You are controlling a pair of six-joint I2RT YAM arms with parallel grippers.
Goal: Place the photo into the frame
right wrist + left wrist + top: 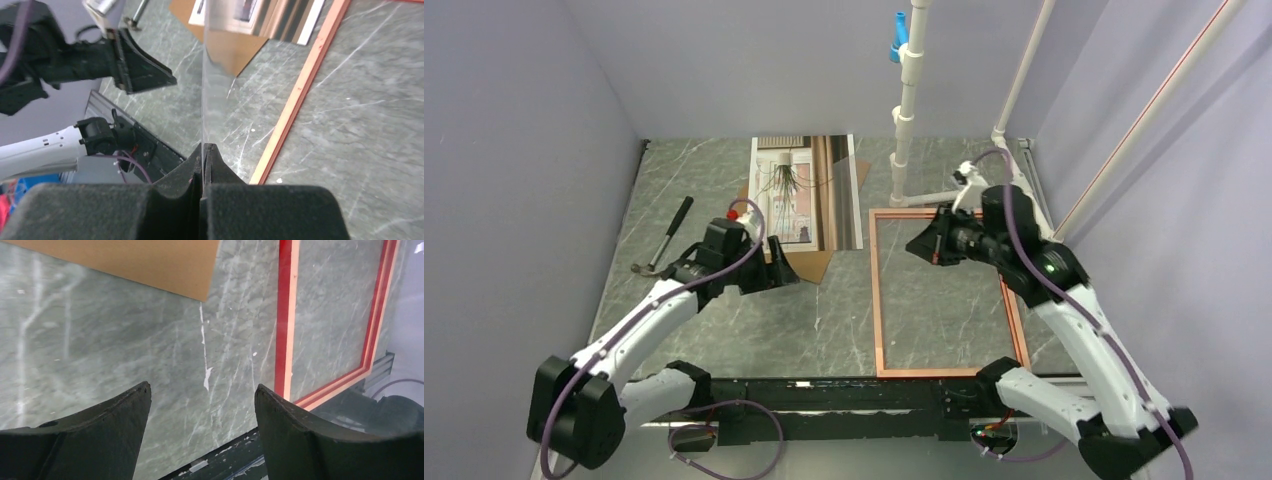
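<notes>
The photo [794, 190] lies face up at the back of the table, on a brown backing board [809, 265]. The frame [876, 300] lies flat to its right, copper-orange side up; the left wrist view shows its red and pale edge [285, 315]. My left gripper [784, 275] is open and empty, well above the table by the board's near corner [150, 260]. My right gripper [919, 245] is over the frame's far left corner. It is shut [203, 147] on a thin clear sheet [212, 75], held on edge and reaching toward the photo [250, 12].
A hammer [664, 240] lies at the left of the table. A white pipe stand [906, 120] rises at the back, near the frame's far edge. Grey walls close in on both sides. A black rail [844, 390] runs along the near edge.
</notes>
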